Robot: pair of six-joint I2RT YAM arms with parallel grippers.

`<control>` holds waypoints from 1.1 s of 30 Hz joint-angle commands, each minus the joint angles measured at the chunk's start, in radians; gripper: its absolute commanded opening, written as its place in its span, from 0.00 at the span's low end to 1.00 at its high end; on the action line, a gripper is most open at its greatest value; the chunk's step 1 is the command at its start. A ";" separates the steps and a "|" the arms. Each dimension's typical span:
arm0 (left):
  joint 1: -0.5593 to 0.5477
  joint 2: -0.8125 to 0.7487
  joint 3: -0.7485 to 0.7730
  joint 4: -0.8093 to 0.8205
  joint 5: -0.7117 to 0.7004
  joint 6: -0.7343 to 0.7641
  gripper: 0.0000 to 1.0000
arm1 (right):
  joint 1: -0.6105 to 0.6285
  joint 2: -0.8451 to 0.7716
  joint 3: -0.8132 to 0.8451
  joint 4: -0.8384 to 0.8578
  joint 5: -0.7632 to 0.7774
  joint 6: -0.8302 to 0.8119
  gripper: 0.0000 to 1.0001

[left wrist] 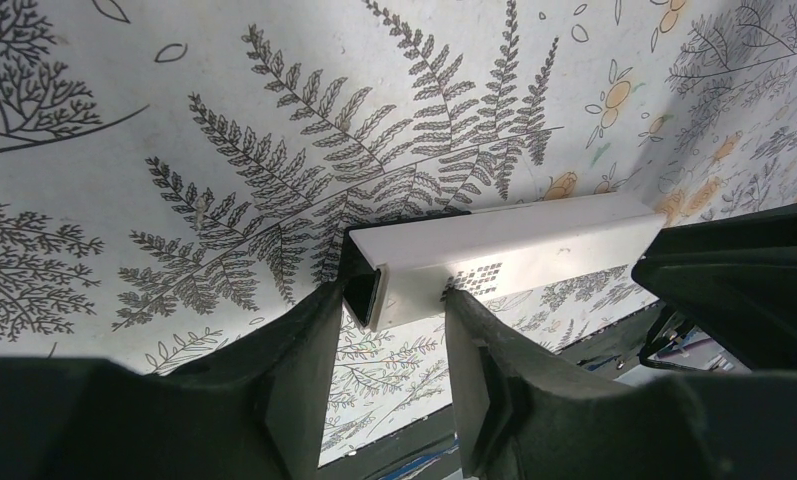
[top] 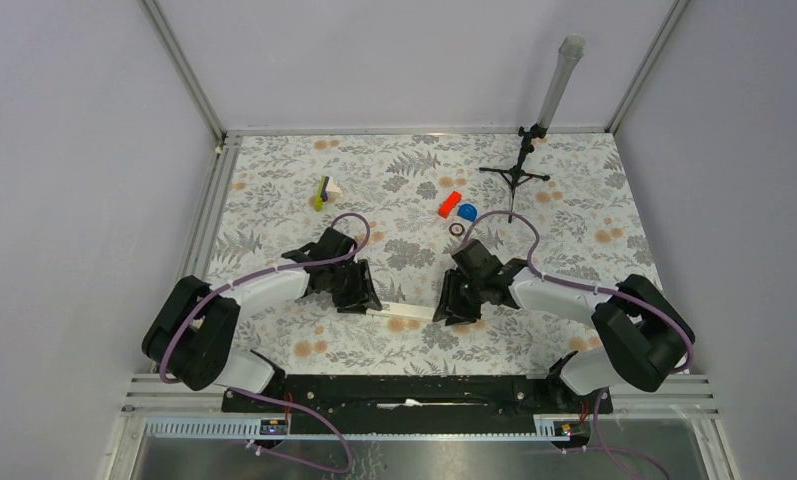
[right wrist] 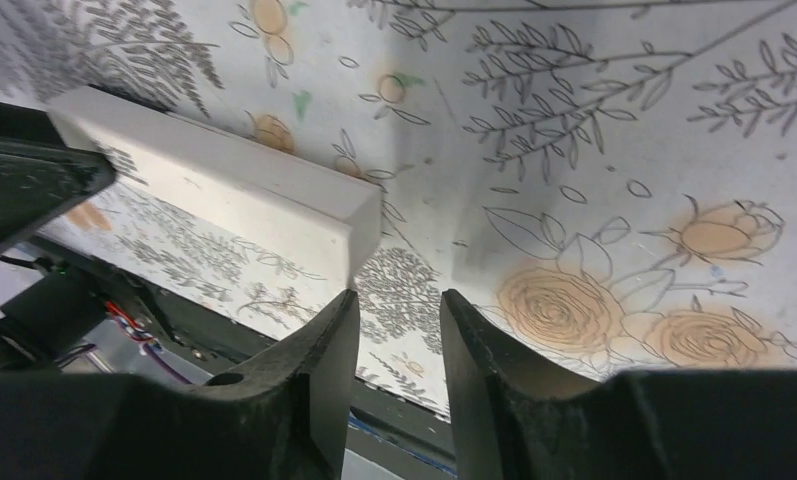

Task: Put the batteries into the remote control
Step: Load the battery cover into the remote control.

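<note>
The remote control (top: 402, 314) is a slim white bar lying flat on the patterned table between my two grippers. In the left wrist view the remote (left wrist: 514, 250) shows its dark end at my left gripper (left wrist: 394, 297), whose jaws are open with the tips at that end. In the right wrist view the remote's white end (right wrist: 224, 190) lies just beyond the left fingertip of my right gripper (right wrist: 394, 297), which is open and empty. From above, the left gripper (top: 359, 297) and right gripper (top: 457, 310) stand at opposite ends of the bar. I cannot make out the batteries.
A red block (top: 449, 204), a blue half-round piece (top: 467, 211) and a small dark ring (top: 458, 229) lie behind the right gripper. A small yellow-green and dark item (top: 321, 192) lies at the back left. A black tripod (top: 519, 170) stands at the back right.
</note>
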 commanded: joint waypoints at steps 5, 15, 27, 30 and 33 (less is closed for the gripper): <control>0.001 0.036 0.000 -0.069 -0.125 0.035 0.44 | -0.004 0.038 0.054 -0.091 0.059 -0.059 0.46; 0.001 0.041 0.008 -0.070 -0.125 0.039 0.43 | -0.004 -0.040 0.037 0.051 -0.028 -0.071 0.60; 0.001 0.048 0.019 -0.068 -0.125 0.043 0.43 | -0.004 -0.028 0.057 -0.052 0.056 -0.090 0.44; 0.001 0.053 0.019 -0.066 -0.119 0.043 0.43 | -0.004 -0.047 0.051 -0.097 0.103 -0.115 0.44; 0.001 0.055 0.021 -0.065 -0.117 0.045 0.43 | -0.004 -0.071 0.042 -0.088 0.090 -0.119 0.45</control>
